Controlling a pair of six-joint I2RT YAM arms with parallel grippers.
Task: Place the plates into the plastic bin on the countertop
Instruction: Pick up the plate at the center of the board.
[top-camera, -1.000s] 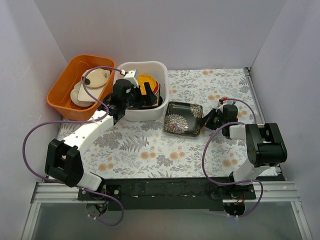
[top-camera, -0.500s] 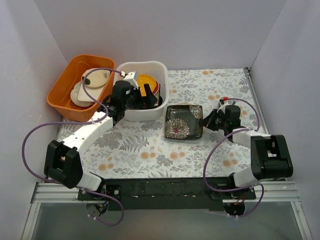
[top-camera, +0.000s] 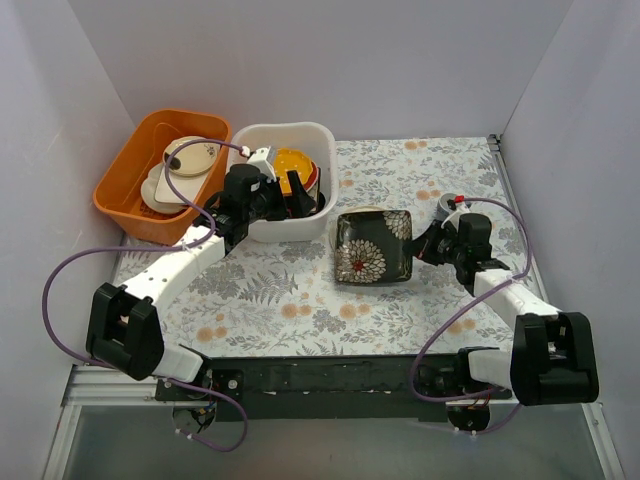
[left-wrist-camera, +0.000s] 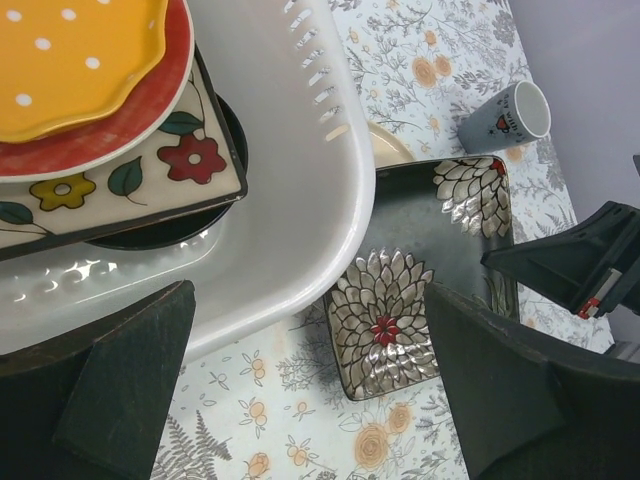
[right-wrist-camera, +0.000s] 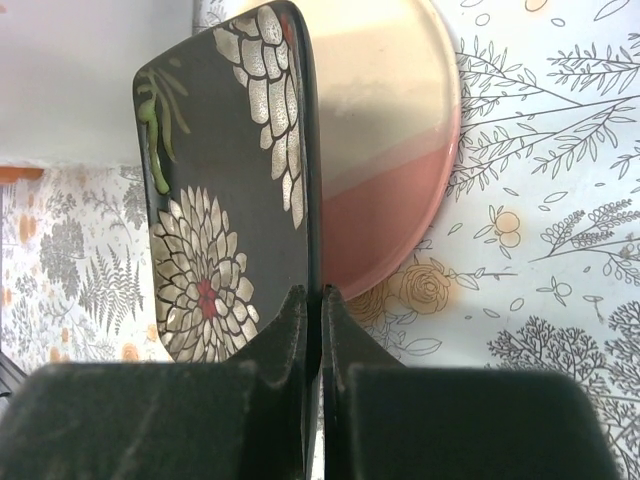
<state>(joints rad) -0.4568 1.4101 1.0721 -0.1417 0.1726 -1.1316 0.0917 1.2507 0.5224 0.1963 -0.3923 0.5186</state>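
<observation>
My right gripper (top-camera: 422, 244) is shut on the right edge of the black floral rectangle plate (top-camera: 372, 248), holding it tilted just right of the white plastic bin (top-camera: 322, 140). In the right wrist view the fingers (right-wrist-camera: 320, 300) pinch the plate (right-wrist-camera: 225, 200) edge-on. The pink-cream round plate (right-wrist-camera: 390, 150) lies on the countertop (right-wrist-camera: 540, 180) behind it. My left gripper (top-camera: 288, 195) hangs open and empty over the bin's near right corner (left-wrist-camera: 300, 200). In the bin lie a yellow dotted plate (left-wrist-camera: 70, 55), a red one (left-wrist-camera: 120, 135), the cream square floral plate (left-wrist-camera: 150, 185) and a dark round one (left-wrist-camera: 175, 230).
An orange tub (top-camera: 125, 165) with cream dishes stands left of the bin. A small grey cup (left-wrist-camera: 505, 115) stands on the countertop behind the right gripper, also in the top view (top-camera: 446, 203). White walls enclose the back and sides.
My right arm has swung its elbow toward the near edge and shifted the black floral plate slightly right and nearer, turning it. The left gripper has hardly moved.
</observation>
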